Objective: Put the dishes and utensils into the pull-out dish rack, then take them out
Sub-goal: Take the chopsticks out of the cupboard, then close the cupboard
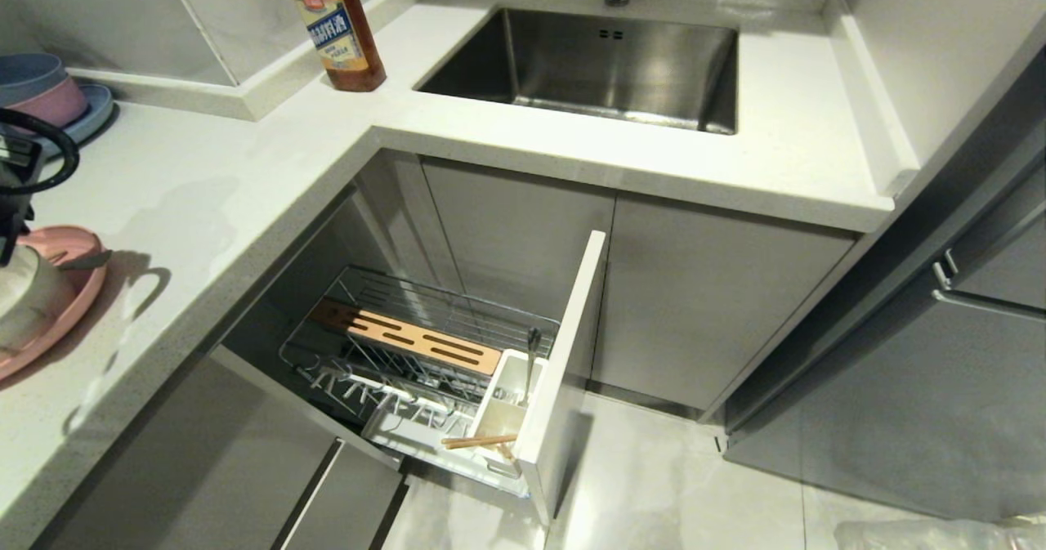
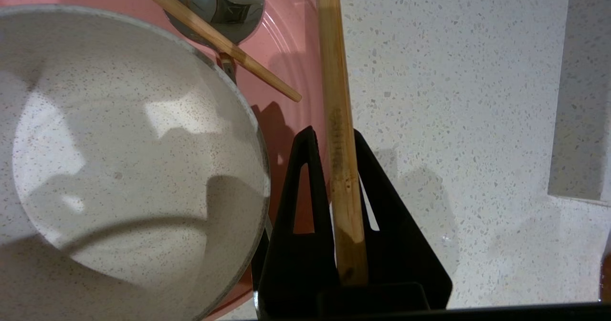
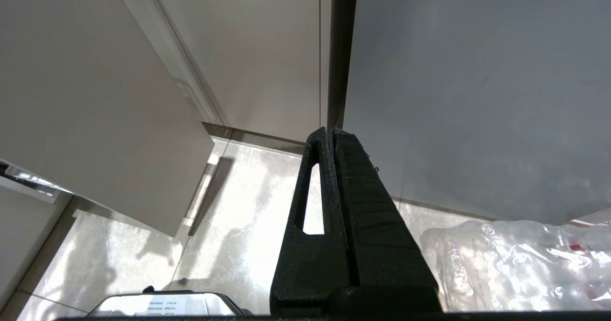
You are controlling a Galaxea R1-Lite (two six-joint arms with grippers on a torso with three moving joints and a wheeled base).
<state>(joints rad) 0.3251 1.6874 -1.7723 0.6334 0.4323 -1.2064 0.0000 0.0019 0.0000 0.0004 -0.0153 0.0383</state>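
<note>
At the far left of the counter, the pink oval plate [image 1: 78,292] carries the cream bowl [image 1: 24,301]. My left arm [image 1: 18,166] hangs over them. In the left wrist view my left gripper [image 2: 334,137] is shut on one wooden chopstick [image 2: 336,73], beside the bowl [image 2: 124,159] and over the plate's edge [image 2: 286,30]. A second chopstick [image 2: 215,37] lies across the metal spoon [image 2: 224,1] on the plate. The pull-out dish rack [image 1: 425,346] stands open below the counter, and a wooden chopstick [image 1: 482,441] lies across its white utensil cup [image 1: 507,395]. My right gripper [image 3: 330,135] is shut and empty, pointing at the floor.
A sauce bottle [image 1: 339,27] stands at the counter corner beside the steel sink [image 1: 605,60]. Small blue and pink bowls [image 1: 37,88] are stacked on a blue plate at the back left. The rack's narrow door front [image 1: 568,354] juts into the floor space. A plastic bag [image 3: 515,264] lies on the floor.
</note>
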